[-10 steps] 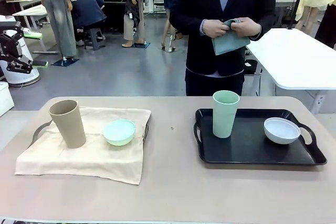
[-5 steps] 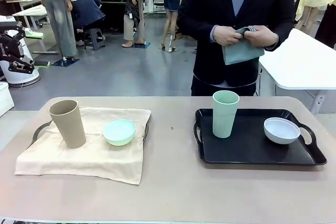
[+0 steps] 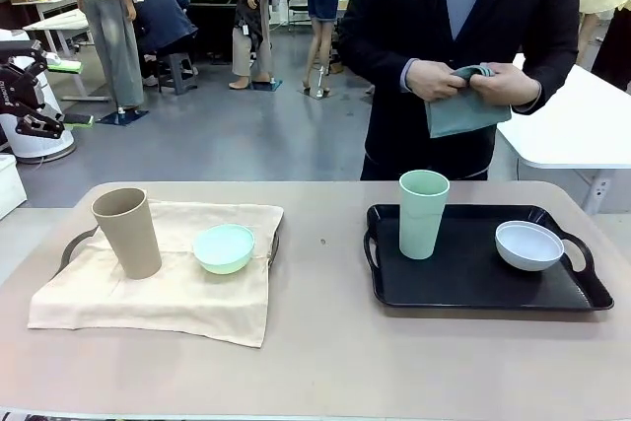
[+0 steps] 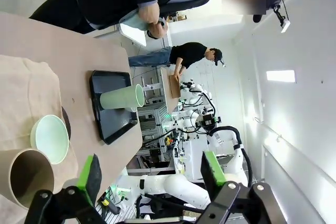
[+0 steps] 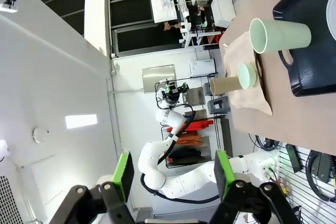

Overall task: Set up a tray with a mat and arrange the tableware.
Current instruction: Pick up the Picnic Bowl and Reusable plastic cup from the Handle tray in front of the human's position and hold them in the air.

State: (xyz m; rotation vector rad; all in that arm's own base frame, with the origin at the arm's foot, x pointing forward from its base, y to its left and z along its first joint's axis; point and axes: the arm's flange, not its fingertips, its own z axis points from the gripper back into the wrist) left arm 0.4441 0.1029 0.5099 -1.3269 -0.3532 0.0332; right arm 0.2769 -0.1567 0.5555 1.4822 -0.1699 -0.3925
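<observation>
A tan cup [image 3: 127,232] and a mint green bowl [image 3: 224,247] stand on a beige mat [image 3: 158,293] that covers a tray at the left. On the bare black tray [image 3: 463,283] at the right stand a pale green cup [image 3: 423,214] and a white bowl [image 3: 529,245]. Behind the table a person holds a folded teal cloth [image 3: 463,110] in both hands. My left gripper [image 3: 67,93] hangs open off the table's far left, also open in its wrist view [image 4: 152,174]. In the right wrist view my right gripper [image 5: 173,174] is open and holds nothing, far from the pale green cup [image 5: 278,35].
A strip of bare table [image 3: 320,273] separates the two trays. The covered tray's handle [image 3: 74,244] pokes out from under the mat at the left. A white table [image 3: 572,115] stands behind at the right. Other people stand far back.
The person has stepped to the right and closer, carrying the teal cloth along. The cups, bowls and trays have stayed put. My left gripper barely shifted.
</observation>
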